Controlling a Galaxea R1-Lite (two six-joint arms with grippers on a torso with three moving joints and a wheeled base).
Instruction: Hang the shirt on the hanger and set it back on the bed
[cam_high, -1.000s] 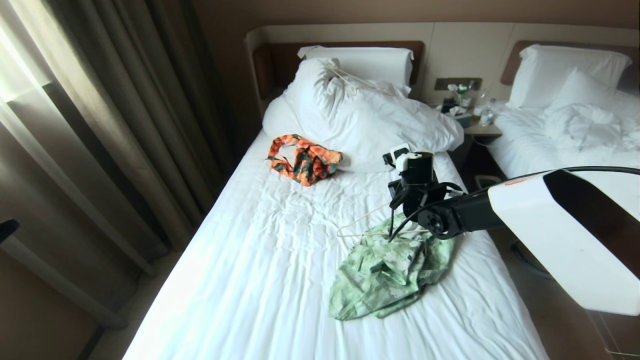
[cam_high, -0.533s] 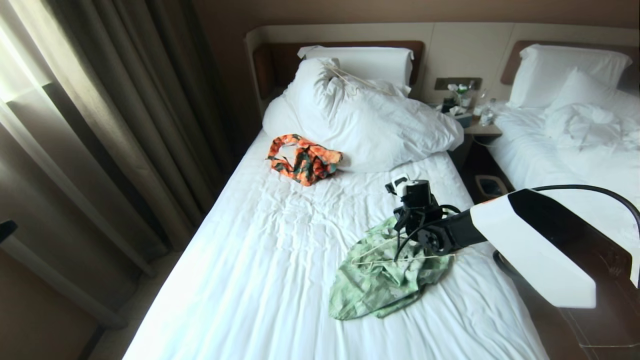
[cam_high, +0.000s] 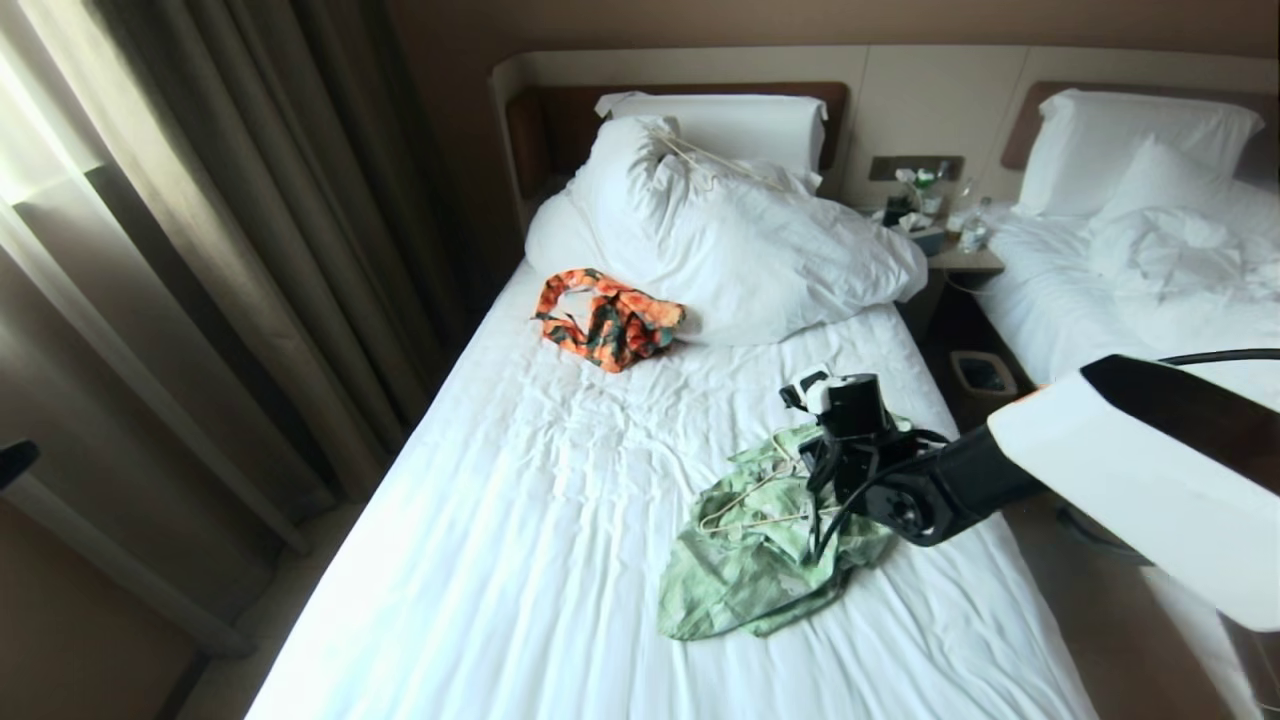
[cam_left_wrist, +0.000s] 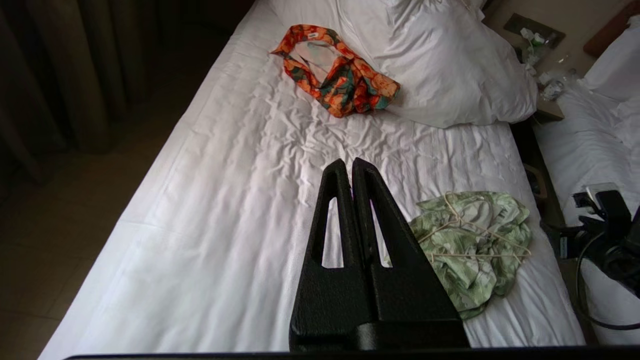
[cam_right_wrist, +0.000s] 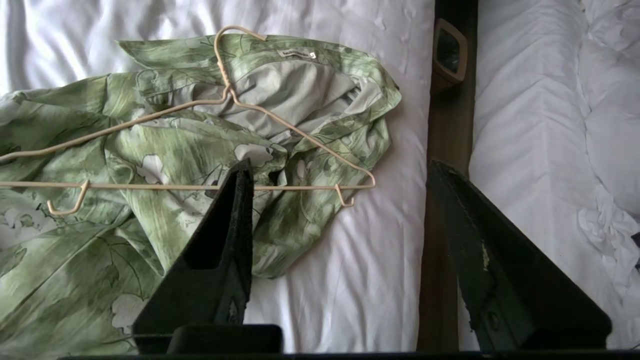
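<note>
The green flowered shirt (cam_high: 760, 565) lies crumpled on the right side of the bed (cam_high: 520, 500). A thin cream hanger (cam_high: 745, 505) rests flat on top of it, outside the fabric, with its hook toward the collar. My right gripper (cam_right_wrist: 340, 164) hovers open just above the shirt's right edge and the sheet, holding nothing. In the right wrist view the hanger (cam_right_wrist: 200, 187) crosses the shirt (cam_right_wrist: 165, 145) beyond one finger. My left gripper (cam_left_wrist: 349, 162) is shut and empty, held high over the bed's middle, left of the shirt (cam_left_wrist: 475, 272).
An orange patterned garment (cam_high: 610, 318) lies by the big pillows (cam_high: 760, 250), and another cream hanger (cam_high: 715, 160) rests on them. A nightstand (cam_high: 960, 258) and a narrow gap separate this bed from a second bed (cam_high: 1150, 270). Curtains (cam_high: 200, 250) hang at left.
My right gripper opened and let go of the hanger, which dropped flat onto the shirt. The right arm sank and drew back toward the bed's right edge.
</note>
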